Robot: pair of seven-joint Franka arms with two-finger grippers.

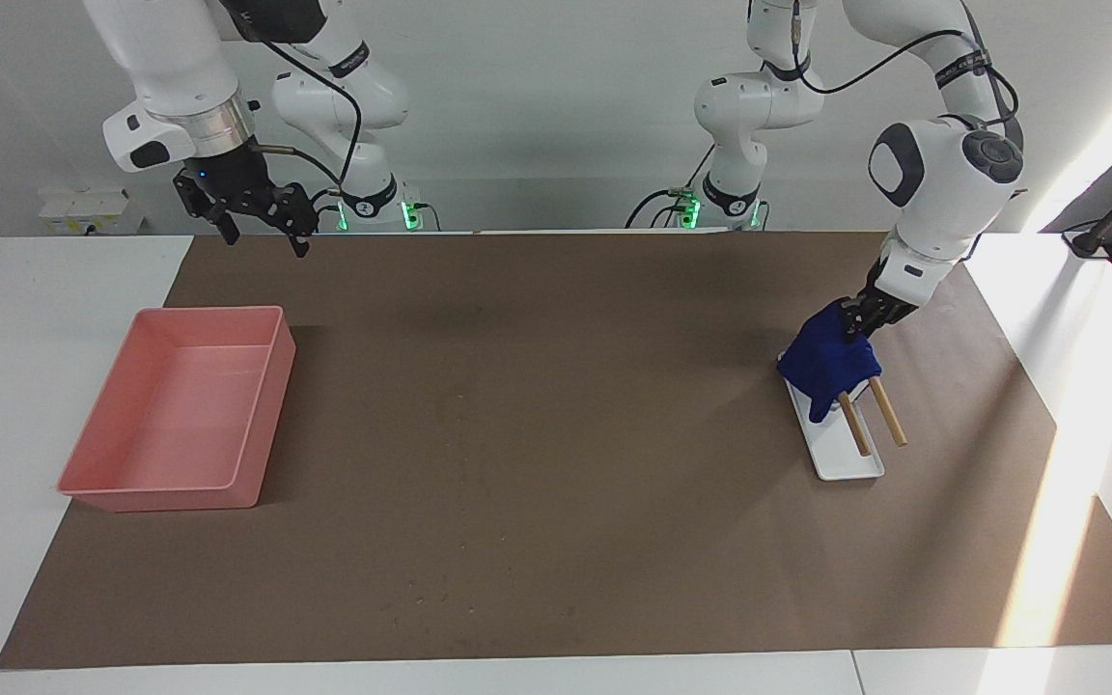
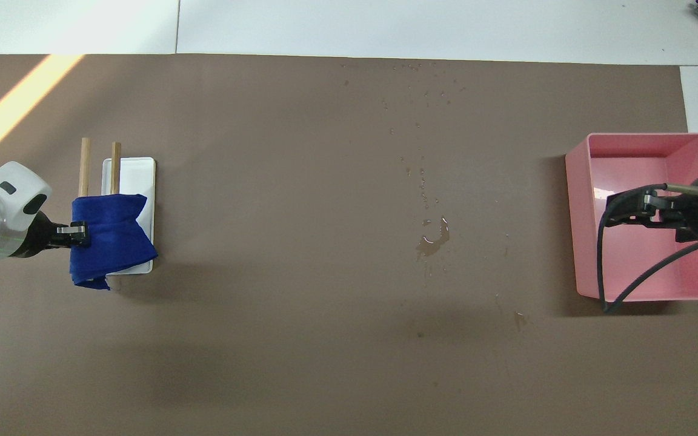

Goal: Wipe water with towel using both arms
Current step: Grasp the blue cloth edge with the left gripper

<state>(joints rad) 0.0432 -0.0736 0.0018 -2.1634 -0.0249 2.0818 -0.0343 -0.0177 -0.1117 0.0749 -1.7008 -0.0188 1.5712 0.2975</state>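
The deep-blue towel (image 1: 821, 362) (image 2: 109, 236) hangs bunched over the two wooden rods of a white rack (image 1: 847, 461) (image 2: 137, 172) toward the left arm's end of the table. My left gripper (image 1: 850, 326) (image 2: 79, 235) is at the towel's upper edge, its fingertips pinched together on a fold of the cloth. Spilled water (image 2: 434, 239) lies as a small puddle mid-mat, with drops trailing away from the robots. My right gripper (image 1: 264, 241) (image 2: 628, 209) hangs open and empty in the air over the pink tray.
A pink tray (image 1: 262, 425) (image 2: 572, 212) sits toward the right arm's end of the brown mat (image 1: 556, 483). White tabletop borders the mat on three sides. A band of sunlight falls across the mat's edge near the rack.
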